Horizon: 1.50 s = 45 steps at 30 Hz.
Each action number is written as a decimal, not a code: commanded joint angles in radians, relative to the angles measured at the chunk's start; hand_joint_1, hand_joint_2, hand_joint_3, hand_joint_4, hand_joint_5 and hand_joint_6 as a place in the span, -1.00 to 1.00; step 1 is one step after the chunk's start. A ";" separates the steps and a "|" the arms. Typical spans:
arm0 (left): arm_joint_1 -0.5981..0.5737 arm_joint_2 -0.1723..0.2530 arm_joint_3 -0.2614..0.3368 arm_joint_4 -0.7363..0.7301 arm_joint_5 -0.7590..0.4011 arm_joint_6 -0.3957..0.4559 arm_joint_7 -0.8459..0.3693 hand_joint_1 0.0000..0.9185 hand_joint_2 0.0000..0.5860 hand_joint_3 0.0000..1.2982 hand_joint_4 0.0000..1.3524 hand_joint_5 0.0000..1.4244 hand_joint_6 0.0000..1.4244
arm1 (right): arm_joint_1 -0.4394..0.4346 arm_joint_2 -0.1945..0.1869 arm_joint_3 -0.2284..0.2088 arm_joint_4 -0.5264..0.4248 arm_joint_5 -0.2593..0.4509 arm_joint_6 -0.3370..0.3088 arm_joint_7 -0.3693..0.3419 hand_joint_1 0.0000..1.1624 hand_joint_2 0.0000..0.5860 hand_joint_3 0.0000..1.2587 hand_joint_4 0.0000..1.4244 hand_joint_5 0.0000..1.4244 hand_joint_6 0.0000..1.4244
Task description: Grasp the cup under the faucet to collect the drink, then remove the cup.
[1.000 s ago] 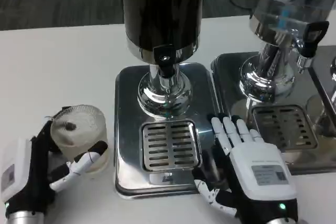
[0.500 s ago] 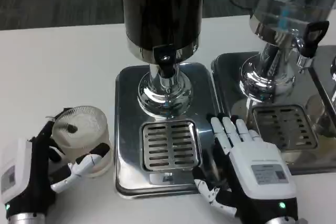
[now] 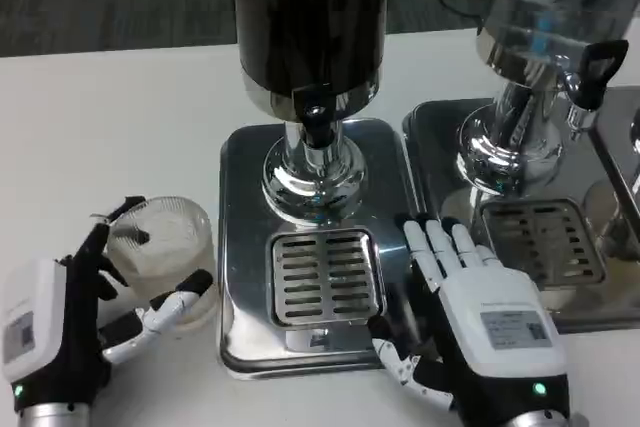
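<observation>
A clear ribbed cup [image 3: 165,247] stands on the white table, left of the steel drip tray [image 3: 240,247]. My left hand [image 3: 60,332] wraps around it: the thumb touches its near right side and a black finger curls over its far left rim. The dark dispenser's faucet [image 3: 316,125] hangs above the slotted grate [image 3: 325,277], and nothing stands on the grate. My right hand [image 3: 480,332] lies flat on the tray's right edge, fingers stretched out and holding nothing.
A second dispenser [image 3: 545,67] with its own tray and grate [image 3: 540,237] stands at the right, close beside my right hand. The dark tank [image 3: 310,17] towers over the first tray. Bare table lies to the left and behind the cup.
My left hand and the cup have shifted slightly to the right, toward the tray. The right hand has stayed where it was.
</observation>
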 commanded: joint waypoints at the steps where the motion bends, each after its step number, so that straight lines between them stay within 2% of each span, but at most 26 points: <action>1: -0.023 0.018 0.002 -0.021 0.006 -0.007 0.040 0.02 -0.59 -0.48 -0.26 0.08 0.33 | 0.001 0.003 -0.005 -0.005 -0.005 0.004 -0.013 -0.35 0.29 -1.00 -1.00 -1.00 -0.84; 9: -0.020 0.015 -0.006 -0.063 0.031 -0.007 0.069 0.02 -0.58 -0.48 -0.27 0.08 0.33 | -0.008 0.007 -0.008 0.000 -0.007 0.006 -0.012 -0.34 0.27 -1.00 -1.00 -1.00 -0.84; 13: -0.016 0.013 -0.026 -0.108 0.055 -0.015 0.062 0.02 -0.58 -0.48 -0.27 0.08 0.33 | 0.005 0.010 -0.007 -0.017 -0.029 0.025 -0.023 -0.34 0.26 -1.00 -1.00 -1.00 -0.84; 15: -0.012 0.014 -0.033 -0.129 0.066 -0.019 0.058 0.02 -0.58 -0.48 -0.27 0.06 0.33 | 0.012 0.018 -0.001 -0.024 -0.045 0.038 -0.033 -0.32 0.26 -1.00 -1.00 -1.00 -0.91; 24: -0.021 0.013 -0.073 -0.159 0.097 -0.020 0.036 0.00 -0.59 -0.48 -0.27 0.05 0.31 | 0.037 0.033 -0.010 -0.038 -0.037 0.051 -0.033 -0.32 0.26 -1.00 -1.00 -1.00 -0.95; 29: -0.056 -0.002 -0.108 -0.129 0.104 -0.016 0.025 0.00 -0.59 -0.50 -0.29 0.05 0.30 | 0.046 0.034 -0.007 -0.045 -0.048 0.054 -0.033 -0.32 0.26 -1.00 -1.00 -1.00 -0.95; 32: -0.094 -0.015 -0.150 -0.105 0.134 -0.003 0.030 -0.01 -0.58 -0.52 -0.31 0.04 0.30 | 0.048 0.039 -0.011 -0.044 -0.042 0.057 -0.034 -0.32 0.26 -1.00 -1.00 -1.00 -0.95; 36: -0.146 -0.029 -0.214 -0.054 0.211 0.040 0.085 -0.02 -0.58 -0.54 -0.34 0.01 0.25 | 0.039 0.038 -0.001 -0.045 -0.058 0.057 -0.028 -0.32 0.26 -1.00 -1.00 -1.00 -0.92; 41: -0.192 -0.050 -0.268 0.026 0.232 0.064 0.122 -0.03 -0.57 -0.55 -0.35 -0.01 0.22 | 0.037 0.031 -0.005 -0.048 -0.054 0.055 -0.026 -0.32 0.26 -1.00 -1.00 -1.00 -0.90; 45: -0.208 -0.050 -0.300 0.046 0.237 0.076 0.147 -0.07 -0.59 -0.57 -0.38 -0.05 0.15 | 0.045 0.031 -0.003 -0.053 -0.052 0.056 -0.024 -0.32 0.26 -1.00 -1.00 -1.00 -0.90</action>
